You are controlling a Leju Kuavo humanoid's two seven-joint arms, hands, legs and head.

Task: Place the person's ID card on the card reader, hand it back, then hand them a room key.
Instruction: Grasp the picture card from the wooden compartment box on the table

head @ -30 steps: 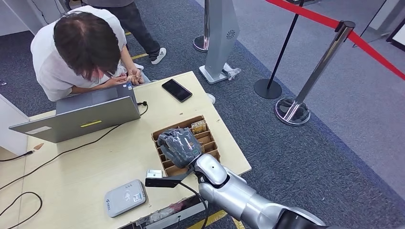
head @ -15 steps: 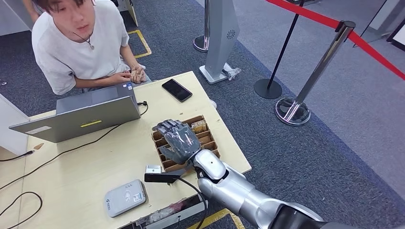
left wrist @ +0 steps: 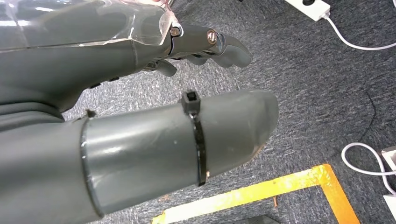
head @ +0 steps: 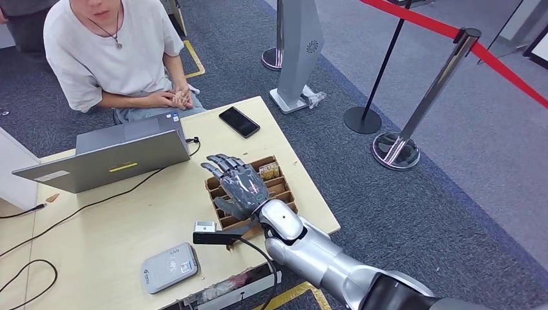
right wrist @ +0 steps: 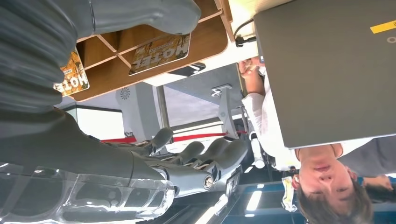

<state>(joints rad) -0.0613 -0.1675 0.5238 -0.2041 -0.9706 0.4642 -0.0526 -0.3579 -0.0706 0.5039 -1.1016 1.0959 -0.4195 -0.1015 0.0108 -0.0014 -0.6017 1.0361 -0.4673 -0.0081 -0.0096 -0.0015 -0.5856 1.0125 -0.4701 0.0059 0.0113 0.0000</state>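
My right hand [head: 236,186] hovers over the wooden key card box [head: 282,191] with its fingers spread and nothing in it; in the right wrist view the fingers [right wrist: 196,156] stand apart. Hotel key cards [right wrist: 161,52] stand in the box slots, and in the head view they show at its far end [head: 269,172]. The grey card reader [head: 169,267] lies near the table's front edge, left of my arm. The person [head: 116,51] sits behind the table with clasped hands [head: 176,98]. My left hand [left wrist: 116,93] hangs over the carpet, holding nothing.
A grey laptop [head: 110,158] stands at the table's far left, with cables trailing off it. A black phone [head: 239,121] lies near the far edge. A small black device [head: 216,236] sits by my wrist. Stanchions [head: 439,84] with red tape and a silver kiosk [head: 298,45] stand right.
My right hand has uncurled from a closed fist to spread fingers and risen a little toward the person. The person has straightened up from leaning over the laptop.
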